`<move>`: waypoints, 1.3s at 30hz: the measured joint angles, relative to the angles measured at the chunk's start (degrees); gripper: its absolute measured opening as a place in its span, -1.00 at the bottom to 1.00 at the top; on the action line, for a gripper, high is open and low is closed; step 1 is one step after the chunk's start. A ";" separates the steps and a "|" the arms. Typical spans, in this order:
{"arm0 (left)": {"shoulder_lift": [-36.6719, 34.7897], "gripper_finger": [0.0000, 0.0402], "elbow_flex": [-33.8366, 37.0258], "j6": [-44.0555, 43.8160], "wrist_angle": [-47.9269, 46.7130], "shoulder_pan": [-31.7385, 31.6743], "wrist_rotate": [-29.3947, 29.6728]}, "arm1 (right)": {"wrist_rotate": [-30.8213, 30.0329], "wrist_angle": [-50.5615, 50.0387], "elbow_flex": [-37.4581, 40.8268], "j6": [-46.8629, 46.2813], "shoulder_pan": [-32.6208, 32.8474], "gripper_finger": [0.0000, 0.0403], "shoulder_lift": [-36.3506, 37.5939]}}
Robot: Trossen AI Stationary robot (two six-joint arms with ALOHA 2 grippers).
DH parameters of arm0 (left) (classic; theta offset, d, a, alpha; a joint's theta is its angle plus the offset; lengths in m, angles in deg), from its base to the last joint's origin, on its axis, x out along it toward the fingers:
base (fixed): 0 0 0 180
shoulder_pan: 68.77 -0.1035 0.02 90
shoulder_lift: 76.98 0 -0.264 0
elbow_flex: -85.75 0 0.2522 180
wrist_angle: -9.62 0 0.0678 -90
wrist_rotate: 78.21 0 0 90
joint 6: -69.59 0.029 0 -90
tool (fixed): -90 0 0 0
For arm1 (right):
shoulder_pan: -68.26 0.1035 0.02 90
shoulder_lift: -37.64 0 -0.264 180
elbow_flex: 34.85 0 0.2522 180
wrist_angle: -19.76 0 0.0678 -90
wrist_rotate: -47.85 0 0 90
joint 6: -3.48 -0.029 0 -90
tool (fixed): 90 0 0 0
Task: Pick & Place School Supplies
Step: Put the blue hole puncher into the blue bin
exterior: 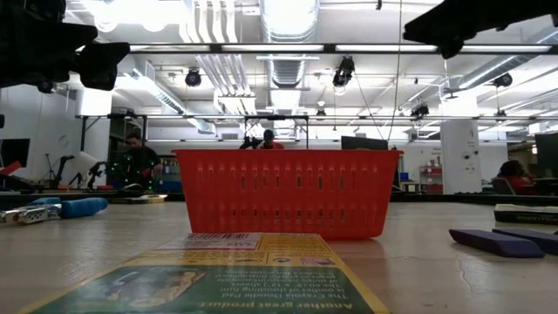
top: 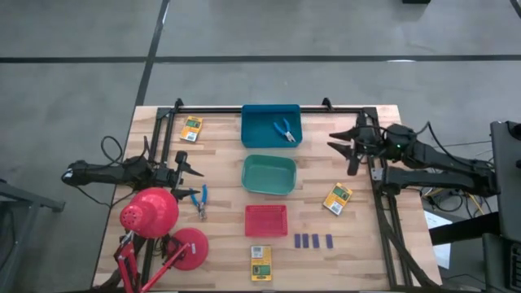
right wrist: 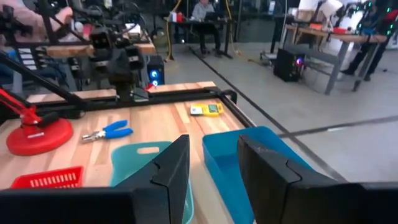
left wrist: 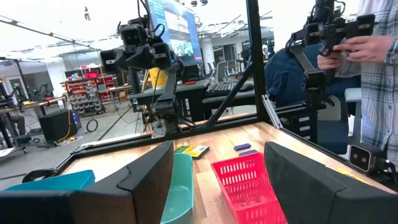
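Observation:
One blue-handled tool (top: 284, 130) lies in the blue tray (top: 254, 134); another (top: 201, 201) lies on the table near the lamp and shows in the right wrist view (right wrist: 109, 132). Three yellow-and-green boxes lie flat on the table: far left (top: 191, 129), right (top: 338, 198), near edge (top: 260, 262). Several dark blue blocks (top: 313, 241) lie in a row right of the red tray (top: 266, 220). My left gripper (top: 195, 181) is open and empty at the table's left, above the table. My right gripper (top: 335, 141) is open and empty at the right, beside the blue tray.
A green tray (top: 269, 174) sits between the blue and red trays. A red desk lamp (top: 151, 213) with a round base (top: 189, 248) stands at the near left, close to my left arm. A black frame (top: 269, 107) borders the table. A person (left wrist: 367, 56) stands beyond the right side.

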 joint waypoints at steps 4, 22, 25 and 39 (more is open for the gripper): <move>0.01 0.28 0.00 -0.01 -0.01 0.01 0.00 | -0.04 -0.35 0.63 0.20 -0.01 -0.37 3.07; 0.01 0.28 0.00 -0.01 0.00 0.01 0.00 | 0.87 -1.55 0.67 -5.44 -0.01 -0.37 6.74; 0.01 0.28 0.00 -0.01 -0.02 0.02 0.01 | 0.83 -1.55 0.67 -8.95 -0.01 -0.37 6.70; 0.00 0.28 0.00 -0.02 0.00 0.02 0.00 | 0.94 -1.53 0.67 -9.53 -0.01 -0.37 6.65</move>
